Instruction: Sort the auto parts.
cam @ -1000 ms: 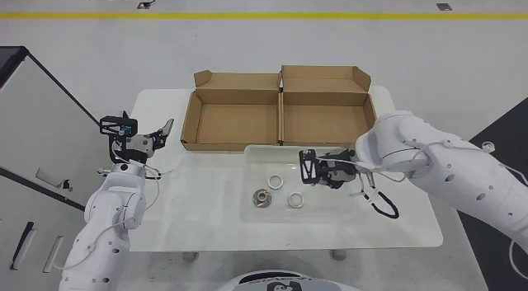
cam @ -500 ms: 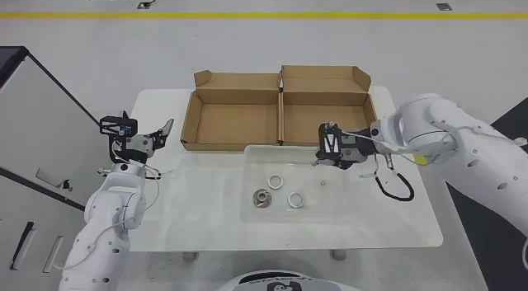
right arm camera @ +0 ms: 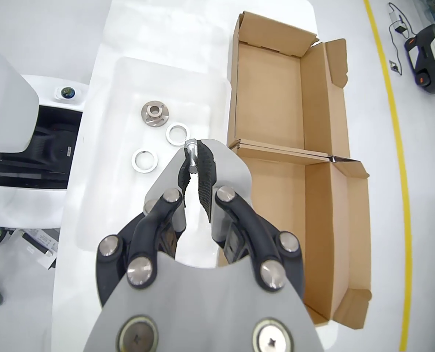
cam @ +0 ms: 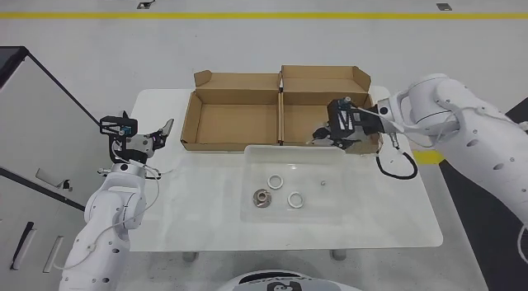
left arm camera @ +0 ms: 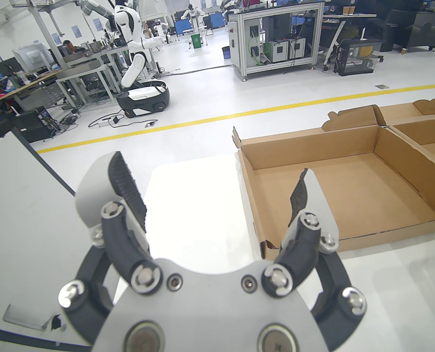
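My right gripper (cam: 317,136) hangs over the front wall of the right cardboard box (cam: 326,123), shut on a small metal bolt (right arm camera: 192,157) whose head sticks out past the fingertips. Below and in front of it, the clear tray (cam: 330,208) holds a grey flange (cam: 262,199), two pale rings (cam: 275,182) (cam: 295,200) and a tiny part (cam: 322,182). The right wrist view shows the flange (right arm camera: 154,113) and both rings (right arm camera: 178,133) (right arm camera: 144,160). My left gripper (cam: 161,136) is held off the table's left edge, open and empty (left arm camera: 211,167).
The left cardboard box (cam: 235,123) stands beside the right one, both with flaps up and bare floors. The white table (cam: 198,208) has free room left of the tray. A slanted white board (cam: 41,118) is by the left arm.
My right gripper rose out of the tray with the bolt and moved back and right to the right box's front wall. The left arm has not moved.
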Robot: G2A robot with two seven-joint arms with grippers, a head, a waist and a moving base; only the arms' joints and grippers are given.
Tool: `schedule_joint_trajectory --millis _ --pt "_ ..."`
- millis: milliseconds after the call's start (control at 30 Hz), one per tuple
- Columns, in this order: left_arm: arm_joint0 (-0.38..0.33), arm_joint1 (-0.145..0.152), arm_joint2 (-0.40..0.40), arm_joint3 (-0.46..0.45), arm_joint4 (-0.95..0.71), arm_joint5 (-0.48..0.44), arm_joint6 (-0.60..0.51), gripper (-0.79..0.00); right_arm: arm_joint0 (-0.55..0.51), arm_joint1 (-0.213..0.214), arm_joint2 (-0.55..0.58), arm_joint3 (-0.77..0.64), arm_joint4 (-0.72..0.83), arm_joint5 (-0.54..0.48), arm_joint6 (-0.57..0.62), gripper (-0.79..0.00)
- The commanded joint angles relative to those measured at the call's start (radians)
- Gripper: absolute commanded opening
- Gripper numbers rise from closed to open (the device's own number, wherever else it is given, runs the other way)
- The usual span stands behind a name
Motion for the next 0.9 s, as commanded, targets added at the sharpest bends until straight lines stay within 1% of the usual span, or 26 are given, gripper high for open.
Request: schedule_joint_trajectory --millis 0,233,433,633,867 --pt "0.000 0.000 0.000 0.000 0.000 0.000 0.000 0.000 0.029 -0.013 -0.024 0.017 -0.009 0.000 -0.032 -0.785" --pt "0.000 0.000 0.000 0.000 0.000 0.000 0.000 0.000 0.137 -0.051 -0.125 0.050 -0.004 0.000 -0.152 -0.785" --pt "0.000 0.000 0.000 0.000 0.000 0.000 0.000 0.000 0.224 -0.059 -0.197 0.062 0.052 0.000 -0.260 -0.785" --pt "0.000 0.000 0.000 0.000 0.000 0.000 0.000 0.000 0.297 -0.043 -0.260 0.018 0.116 0.000 -0.364 -0.785" --pt "0.000 0.000 0.000 0.000 0.000 0.000 0.000 0.000 0.357 0.000 -0.308 -0.046 0.158 0.000 -0.529 -0.785"
